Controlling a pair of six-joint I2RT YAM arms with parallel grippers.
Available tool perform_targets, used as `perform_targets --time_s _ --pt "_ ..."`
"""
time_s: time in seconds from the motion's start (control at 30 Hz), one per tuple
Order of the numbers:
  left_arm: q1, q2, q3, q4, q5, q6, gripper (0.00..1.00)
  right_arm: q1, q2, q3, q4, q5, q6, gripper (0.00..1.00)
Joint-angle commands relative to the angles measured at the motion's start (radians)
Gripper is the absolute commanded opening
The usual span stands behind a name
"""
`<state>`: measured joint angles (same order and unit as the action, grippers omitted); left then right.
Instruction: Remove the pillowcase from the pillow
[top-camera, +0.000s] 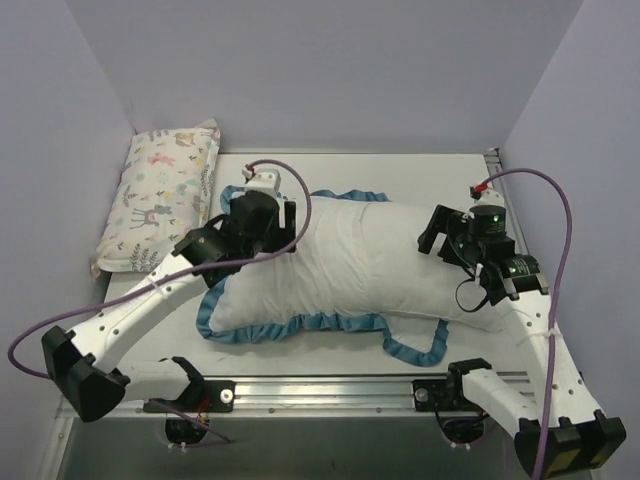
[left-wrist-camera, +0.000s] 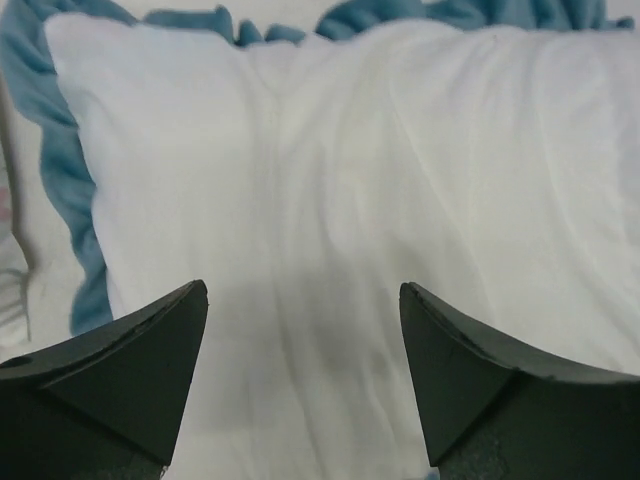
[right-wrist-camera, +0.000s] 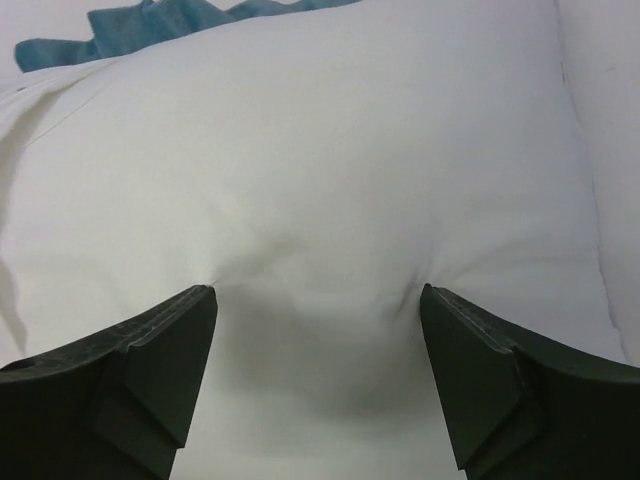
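Observation:
The pillowcase (top-camera: 320, 260) lies across the table with its plain white reverse up and its blue ruffled trim (top-camera: 410, 350) round the edges. The print and the whale patch are hidden. The plump white pillow (top-camera: 445, 290) fills it, and its right end bulges past the trim. I cannot tell where cover ends and cushion begins. My left gripper (top-camera: 283, 226) is open just above the left end of the white fabric (left-wrist-camera: 300, 200). My right gripper (top-camera: 438, 236) is open, and its fingertips (right-wrist-camera: 200, 300) press into the white surface (right-wrist-camera: 320, 200) and dent it.
A small pastel animal-print pillow (top-camera: 165, 195) leans at the back left against the wall. Purple walls close in the left, back and right. A metal rail (top-camera: 330, 385) with the arm bases runs along the near edge. Cables loop over both arms.

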<state>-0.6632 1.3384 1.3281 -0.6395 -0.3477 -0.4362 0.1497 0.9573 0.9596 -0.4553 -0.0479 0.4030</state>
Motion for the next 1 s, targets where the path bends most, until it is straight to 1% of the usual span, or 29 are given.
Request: perform_targets --time_s 0.0,0.07,0.1,0.13,0.17,0.2,0.23,0.3,0.33,0.43,0.47,0.53,0.57,0.6,0.63,0.67,0.7,0.73,0.77,0.8,0.83,0.87,0.9,0.97 --pt "-0.155 -0.157 -0.151 -0.041 -0.259 -0.154 0.86 0.068 -0.089 0.074 -0.089 0.018 -0.049 0.88" --pt "-0.241 -0.231 -0.226 -0.077 -0.322 -0.226 0.87 0.108 -0.120 0.082 -0.109 0.022 -0.052 0.91" --pt "-0.306 -0.251 -0.248 -0.095 -0.341 -0.264 0.87 0.161 -0.124 0.083 -0.117 0.020 -0.056 0.93" --pt "-0.344 -0.289 -0.269 -0.118 -0.365 -0.330 0.88 0.192 -0.127 0.080 -0.137 0.043 -0.055 0.93" --pt "-0.375 -0.303 -0.299 -0.124 -0.373 -0.361 0.88 0.233 -0.130 0.065 -0.146 0.077 -0.053 0.94" --pt "-0.421 -0.315 -0.341 -0.137 -0.375 -0.389 0.88 0.310 -0.132 0.050 -0.154 0.104 -0.049 0.95" --pt "-0.440 -0.332 -0.368 -0.137 -0.376 -0.432 0.88 0.359 -0.135 0.030 -0.155 0.173 -0.043 0.95" --pt "-0.464 -0.334 -0.429 -0.128 -0.384 -0.461 0.90 0.424 -0.134 -0.033 -0.167 0.241 -0.030 0.96" --pt "-0.467 -0.318 -0.438 -0.109 -0.382 -0.464 0.90 0.477 -0.127 -0.057 -0.163 0.279 -0.015 0.97" --pt "-0.466 -0.268 -0.460 -0.055 -0.384 -0.463 0.91 0.531 -0.101 -0.146 -0.138 0.330 0.025 0.98" --pt "-0.463 -0.256 -0.461 -0.049 -0.393 -0.466 0.91 0.534 -0.077 -0.166 -0.129 0.386 0.034 0.98" --pt "-0.438 -0.220 -0.455 -0.049 -0.418 -0.467 0.82 0.531 -0.051 -0.203 -0.092 0.430 0.043 0.98" --pt "-0.425 -0.216 -0.452 -0.048 -0.419 -0.464 0.74 0.528 -0.025 -0.206 -0.077 0.444 0.042 0.96" --pt "-0.405 -0.211 -0.451 -0.049 -0.415 -0.458 0.54 0.521 -0.009 -0.205 -0.063 0.468 0.042 0.90" --pt "-0.388 -0.214 -0.451 -0.049 -0.409 -0.441 0.40 0.508 0.006 -0.187 -0.059 0.467 0.040 0.85" --pt "-0.344 -0.216 -0.454 -0.049 -0.402 -0.432 0.28 0.489 0.033 -0.177 -0.054 0.459 0.033 0.79" --pt "-0.316 -0.219 -0.452 -0.040 -0.389 -0.420 0.19 0.479 0.046 -0.167 -0.037 0.450 0.028 0.57" --pt "-0.290 -0.229 -0.452 -0.035 -0.364 -0.391 0.01 0.472 0.058 -0.156 -0.033 0.450 0.025 0.47" --pt "-0.238 -0.237 -0.455 -0.034 -0.356 -0.377 0.00 0.443 0.082 -0.133 -0.031 0.442 0.017 0.39" --pt "-0.213 -0.242 -0.455 -0.025 -0.350 -0.362 0.00 0.421 0.095 -0.121 -0.029 0.419 0.013 0.12" --pt "-0.185 -0.255 -0.454 -0.026 -0.344 -0.333 0.00 0.400 0.107 -0.111 -0.028 0.405 0.011 0.00" --pt "-0.158 -0.266 -0.449 -0.025 -0.344 -0.320 0.00 0.374 0.104 -0.090 -0.029 0.390 0.010 0.00" --pt "-0.091 -0.275 -0.448 -0.028 -0.343 -0.306 0.00 0.332 0.101 -0.081 -0.029 0.381 0.002 0.00" --pt "-0.011 -0.309 -0.448 -0.026 -0.304 -0.268 0.00 0.295 0.087 -0.041 -0.032 0.375 -0.009 0.00"
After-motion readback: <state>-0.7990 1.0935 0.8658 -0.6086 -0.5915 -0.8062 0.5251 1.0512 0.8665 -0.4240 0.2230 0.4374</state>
